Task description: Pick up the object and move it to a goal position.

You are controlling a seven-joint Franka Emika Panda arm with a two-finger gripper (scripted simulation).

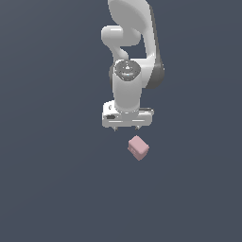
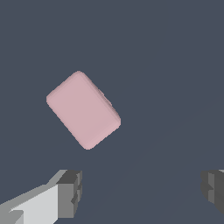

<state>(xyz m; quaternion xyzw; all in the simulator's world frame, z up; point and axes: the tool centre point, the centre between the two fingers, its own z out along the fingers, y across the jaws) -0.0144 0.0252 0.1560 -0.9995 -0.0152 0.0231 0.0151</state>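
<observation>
The object (image 1: pixel 138 147) is a small pale pink cube lying on the dark grey floor, turned at an angle. In the wrist view the object (image 2: pixel 83 109) fills the middle area, with nothing touching it. My white gripper (image 1: pixel 126 127) hangs just above and slightly toward the exterior view's left of the cube, pointing down. Its grey fingertips (image 2: pixel 69 194) stand far apart, and the gripper (image 2: pixel 142 192) is open and holds nothing. The cube lies outside the gap between the fingers.
The white arm (image 1: pixel 130 56) rises behind the gripper toward the top of the exterior view. A plain dark grey floor (image 1: pixel 52 179) surrounds the cube on every side. No goal marker shows.
</observation>
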